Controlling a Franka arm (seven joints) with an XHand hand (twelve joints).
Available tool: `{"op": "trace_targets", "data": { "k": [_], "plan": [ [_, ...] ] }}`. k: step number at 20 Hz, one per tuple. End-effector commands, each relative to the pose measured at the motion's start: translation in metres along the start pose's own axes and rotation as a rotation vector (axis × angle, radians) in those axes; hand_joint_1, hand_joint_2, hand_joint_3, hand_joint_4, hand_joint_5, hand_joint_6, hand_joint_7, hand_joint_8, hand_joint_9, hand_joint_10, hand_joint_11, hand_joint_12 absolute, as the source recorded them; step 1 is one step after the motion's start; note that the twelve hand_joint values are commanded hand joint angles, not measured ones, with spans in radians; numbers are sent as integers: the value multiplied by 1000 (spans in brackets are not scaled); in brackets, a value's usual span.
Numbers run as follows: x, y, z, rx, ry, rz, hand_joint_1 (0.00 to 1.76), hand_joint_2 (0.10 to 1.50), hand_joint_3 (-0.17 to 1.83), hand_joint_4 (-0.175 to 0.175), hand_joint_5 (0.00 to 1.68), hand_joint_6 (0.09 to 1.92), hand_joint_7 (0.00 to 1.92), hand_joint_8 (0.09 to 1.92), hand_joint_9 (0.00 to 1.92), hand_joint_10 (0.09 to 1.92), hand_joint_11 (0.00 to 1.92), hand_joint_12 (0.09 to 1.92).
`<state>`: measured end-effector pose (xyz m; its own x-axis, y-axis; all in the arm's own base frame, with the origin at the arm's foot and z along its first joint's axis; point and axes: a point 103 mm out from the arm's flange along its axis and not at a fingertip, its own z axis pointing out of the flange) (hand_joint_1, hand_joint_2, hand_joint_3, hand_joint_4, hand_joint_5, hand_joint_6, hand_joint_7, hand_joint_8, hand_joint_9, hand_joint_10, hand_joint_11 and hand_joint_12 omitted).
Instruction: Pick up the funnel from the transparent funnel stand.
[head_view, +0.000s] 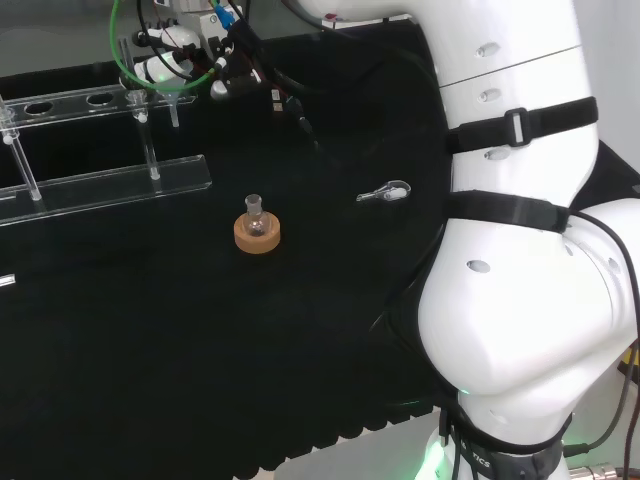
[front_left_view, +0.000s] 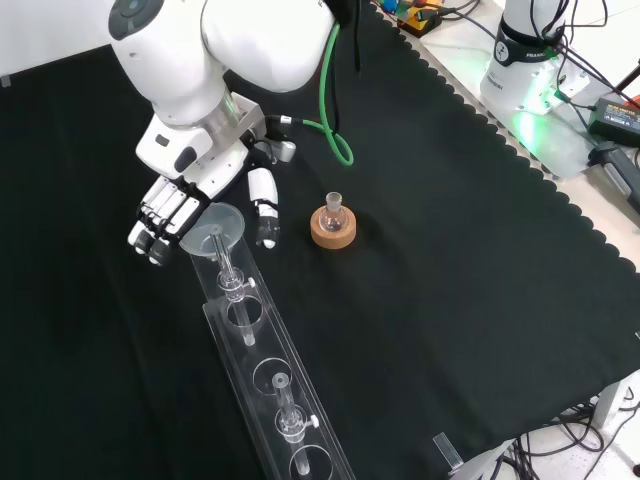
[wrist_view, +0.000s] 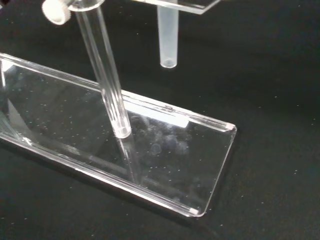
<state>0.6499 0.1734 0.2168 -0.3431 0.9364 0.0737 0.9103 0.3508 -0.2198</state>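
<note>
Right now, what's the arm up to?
The hand is at the end of the transparent funnel stand, its fingers on one side and its thumb on the other of the funnel that still sits in the end hole. Nothing is lifted yet; the wrist view shows the funnel's stem hanging below the top plate. A small flask on a cork ring stands nearby, untouched.
</note>
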Motion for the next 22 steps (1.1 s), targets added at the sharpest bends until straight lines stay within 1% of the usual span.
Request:
{"op": "trace_targets", "data": {
  "k": [1, 3, 5, 6, 7, 9, 10, 12, 14, 17, 22],
  "plan": [
    [-3, 4, 3, -3, -28, 10, 0, 816, 50, 64, 33, 87, 0, 87, 17, 422, 211, 1573],
    [-4, 6, 4, -10, -43, 13, 0, 820, 50, 61, 89, 87, 16, 87, 3, 683, 282, 1549],
    [-4, 9, 6, -13, -60, 16, 0, 825, 51, 58, 153, 87, 61, 87, 19, 872, 365, 1513],
    [-5, 9, 6, -22, -66, 18, 2, 829, 50, 56, 198, 87, 63, 140, 54, 921, 418, 1493],
    [-5, 10, 6, -25, -69, 19, 5, 832, 48, 54, 233, 87, 41, 278, 84, 953, 459, 1474],
    [-8, 10, 6, -37, -80, 29, 23, 842, 50, 43, 330, 87, 20, 678, 232, 993, 600, 1413],
    [-8, 10, 6, -39, -81, 31, 31, 845, 50, 39, 359, 87, 10, 812, 279, 1003, 650, 1386],
    [-10, 11, 7, -44, -83, 39, 48, 852, 53, 29, 402, 87, 30, 962, 372, 1019, 748, 1341],
    [-11, 11, 8, -47, -87, 46, 71, 858, 57, 20, 425, 87, 71, 1031, 470, 1029, 852, 1306],
    [-12, 12, 9, -53, -98, 54, 167, 867, 64, 1, 439, 87, 135, 1097, 632, 1043, 1055, 1217],
    [-10, 14, 8, -64, -141, 55, 399, 878, 72, -29, 447, 87, 201, 1164, 873, 1051, 1359, 1059]
  ]
}}
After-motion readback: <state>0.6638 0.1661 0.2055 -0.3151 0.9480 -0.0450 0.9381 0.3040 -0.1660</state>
